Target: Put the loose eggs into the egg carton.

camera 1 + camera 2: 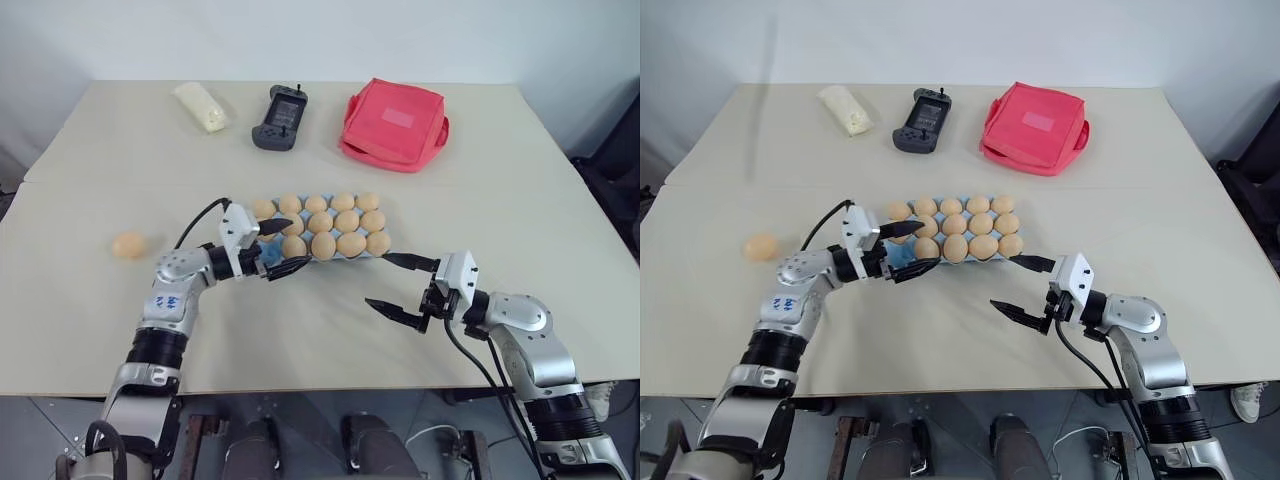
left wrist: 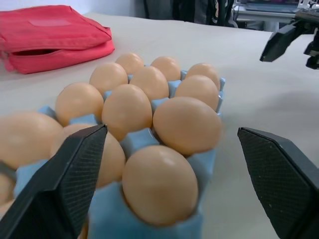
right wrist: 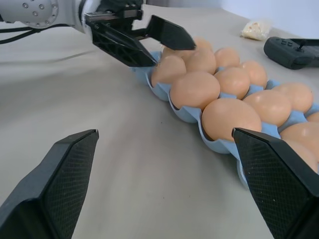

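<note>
My right gripper (image 1: 403, 283) hangs wide open, empty, near the carton's right end. My left gripper (image 1: 279, 247) spread wide, empty, at left end of the egg carton (image 2: 204, 164), nearly full. One loose egg (image 1: 129, 245) sits well left. Red pouch (image 1: 394, 123) far back

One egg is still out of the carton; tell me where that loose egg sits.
In the left eye view the loose egg lies alone on the table's left side, left of the left gripper and the egg carton.
</note>
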Action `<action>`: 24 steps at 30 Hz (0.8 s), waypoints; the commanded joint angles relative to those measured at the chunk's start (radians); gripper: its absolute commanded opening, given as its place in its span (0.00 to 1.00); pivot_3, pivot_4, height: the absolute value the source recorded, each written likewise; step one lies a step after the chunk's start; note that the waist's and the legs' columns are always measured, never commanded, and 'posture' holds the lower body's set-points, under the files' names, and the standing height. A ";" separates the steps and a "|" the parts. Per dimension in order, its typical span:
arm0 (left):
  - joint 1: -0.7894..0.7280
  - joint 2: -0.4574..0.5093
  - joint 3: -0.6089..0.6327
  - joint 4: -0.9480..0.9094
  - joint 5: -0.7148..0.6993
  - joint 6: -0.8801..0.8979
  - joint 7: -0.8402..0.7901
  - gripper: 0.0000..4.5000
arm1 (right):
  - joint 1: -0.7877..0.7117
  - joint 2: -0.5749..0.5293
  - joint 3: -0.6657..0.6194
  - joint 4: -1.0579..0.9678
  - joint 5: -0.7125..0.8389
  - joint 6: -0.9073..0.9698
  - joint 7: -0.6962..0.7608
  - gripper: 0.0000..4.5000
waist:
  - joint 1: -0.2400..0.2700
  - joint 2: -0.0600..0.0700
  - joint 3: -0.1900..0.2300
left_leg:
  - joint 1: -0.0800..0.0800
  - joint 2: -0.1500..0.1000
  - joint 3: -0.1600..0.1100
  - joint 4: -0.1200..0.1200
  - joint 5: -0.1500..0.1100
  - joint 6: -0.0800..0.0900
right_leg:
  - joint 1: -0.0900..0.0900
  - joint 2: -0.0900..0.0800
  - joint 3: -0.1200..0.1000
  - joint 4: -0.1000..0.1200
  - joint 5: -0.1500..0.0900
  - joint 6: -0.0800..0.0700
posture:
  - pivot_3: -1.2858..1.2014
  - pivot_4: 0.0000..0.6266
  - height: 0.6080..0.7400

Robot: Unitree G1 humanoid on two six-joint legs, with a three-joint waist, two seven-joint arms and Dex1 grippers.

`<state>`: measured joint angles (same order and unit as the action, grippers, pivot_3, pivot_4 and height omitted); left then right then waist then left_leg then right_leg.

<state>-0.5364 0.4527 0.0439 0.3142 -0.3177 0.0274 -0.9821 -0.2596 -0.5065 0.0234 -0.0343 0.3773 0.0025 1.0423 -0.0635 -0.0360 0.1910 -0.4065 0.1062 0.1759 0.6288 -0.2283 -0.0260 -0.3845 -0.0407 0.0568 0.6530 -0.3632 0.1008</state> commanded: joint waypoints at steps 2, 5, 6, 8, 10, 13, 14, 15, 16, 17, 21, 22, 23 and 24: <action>0.143 0.095 0.153 -0.216 -0.097 0.055 0.030 0.99 | -0.056 0.007 -0.003 -0.043 0.053 0.008 0.034 1.00 | -0.010 0.000 0.000 | 0.000 0.002 0.000 0.000 0.000 -0.001 | 0.000 -0.001 0.000 0.000 0.000 0.000 | 0.52 0.24 1.00; 0.298 0.141 0.271 -0.319 -0.121 0.075 0.086 0.99 | -0.088 0.012 0.011 -0.041 0.073 0.026 0.058 1.00 | -0.015 0.000 0.000 | 0.001 0.002 -0.001 0.000 -0.001 -0.001 | 0.000 -0.002 -0.001 0.001 0.000 -0.001 | 0.52 0.24 1.00; 0.336 0.144 0.313 -0.334 -0.116 0.051 0.115 0.99 | -0.095 0.012 0.014 -0.039 0.076 0.032 0.067 1.00 | -0.015 0.000 0.000 | 0.001 0.002 -0.001 -0.001 -0.001 -0.001 | 0.000 -0.003 -0.001 0.000 -0.001 -0.001 | 0.52 0.24 1.00; 0.436 0.142 0.411 -0.377 -0.126 0.038 0.165 0.99 | -0.105 0.010 0.017 -0.029 0.079 0.035 0.085 1.00 | -0.015 0.000 0.000 | 0.000 0.002 -0.001 -0.001 -0.001 0.001 | 0.000 -0.003 -0.001 0.000 -0.001 -0.001 | 0.52 0.24 1.00; 0.563 0.123 0.507 -0.439 -0.147 0.052 0.211 0.99 | -0.113 0.009 0.016 -0.012 0.082 0.035 0.103 1.00 | -0.020 0.000 0.000 | 0.000 0.003 -0.001 -0.001 -0.003 0.003 | 0.000 -0.004 -0.001 0.000 -0.001 -0.002 | 0.52 0.24 1.00; 0.731 0.062 0.628 -0.504 -0.150 0.033 0.296 0.99 | -0.129 0.018 0.014 0.026 0.082 0.012 0.133 1.00 | -0.023 0.000 0.000 | 0.001 0.005 0.000 -0.002 -0.005 0.003 | 0.001 -0.006 -0.001 -0.002 -0.001 -0.002 | 0.52 0.24 1.00; 0.762 0.048 0.647 -0.517 -0.148 0.027 0.317 0.99 | -0.132 0.021 0.012 0.035 0.082 0.007 0.138 1.00 | -0.023 0.000 0.000 | 0.001 0.005 0.000 -0.002 -0.005 0.004 | 0.001 -0.005 -0.001 -0.003 -0.001 -0.002 | 0.52 0.24 1.00; 0.799 0.020 0.681 -0.528 -0.155 0.025 0.349 0.99 | -0.136 0.027 0.013 0.045 0.081 0.000 0.143 1.00 | -0.020 0.000 0.000 | 0.001 0.005 0.000 -0.002 -0.005 0.003 | 0.001 -0.005 -0.002 -0.004 -0.001 -0.003 | 0.52 0.24 1.00; 0.826 0.001 0.705 -0.537 -0.161 0.023 0.372 0.99 | -0.140 0.030 0.013 0.053 0.081 -0.005 0.147 1.00 | -0.019 0.000 0.000 | 0.001 0.005 -0.002 -0.002 -0.007 0.000 | 0.002 -0.006 -0.001 -0.004 -0.002 -0.004 | 0.52 0.24 1.00; 0.850 -0.017 0.725 -0.540 -0.167 0.022 0.390 0.99 | -0.142 0.034 0.014 0.060 0.079 -0.011 0.152 1.00 | -0.020 0.000 0.000 | 0.001 0.006 -0.003 -0.002 -0.008 -0.001 | 0.003 -0.006 -0.001 -0.005 -0.002 -0.004 | 0.52 0.24 1.00; 0.907 -0.066 0.777 -0.514 -0.192 0.021 0.443 0.99 | -0.134 0.031 0.028 0.064 0.076 -0.015 0.185 1.00 | -0.022 -0.002 -0.001 | 0.001 0.006 -0.005 -0.004 -0.009 -0.001 | 0.007 -0.008 -0.002 -0.011 -0.009 -0.022 | 0.52 0.24 1.00; 0.910 -0.067 0.775 -0.512 -0.191 0.019 0.447 0.99 | -0.132 0.030 0.029 0.063 0.076 -0.013 0.189 1.00 | -0.022 -0.002 -0.001 | 0.001 0.005 -0.004 -0.004 -0.009 -0.001 | 0.007 -0.008 -0.001 -0.011 -0.009 -0.022 | 0.52 0.24 1.00; 0.905 -0.067 0.773 -0.511 -0.195 0.022 0.455 0.99 | -0.132 0.028 0.031 0.061 0.076 -0.008 0.193 1.00 | -0.021 -0.002 -0.001 | 0.001 0.005 -0.005 -0.005 -0.009 -0.001 | 0.007 -0.009 -0.001 -0.012 -0.009 -0.022 | 0.52 0.24 1.00; 0.895 -0.063 0.770 -0.506 -0.195 0.022 0.464 0.99 | -0.131 0.028 0.032 0.060 0.076 -0.005 0.194 1.00 | -0.021 -0.002 -0.001 | 0.001 0.005 -0.004 -0.005 -0.009 -0.001 | 0.008 -0.009 -0.001 -0.012 -0.009 -0.022 | 0.52 0.24 1.00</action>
<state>0.3582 0.3909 0.7899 -0.1821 -0.4890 0.0701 -0.5347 -0.3898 -0.4712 0.0648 0.0441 0.4369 0.0009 1.2254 -0.0848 -0.0379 0.1898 -0.4051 0.1108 0.1715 0.6228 -0.2369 -0.0265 -0.3769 -0.0495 0.0553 0.6397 -0.3725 0.0788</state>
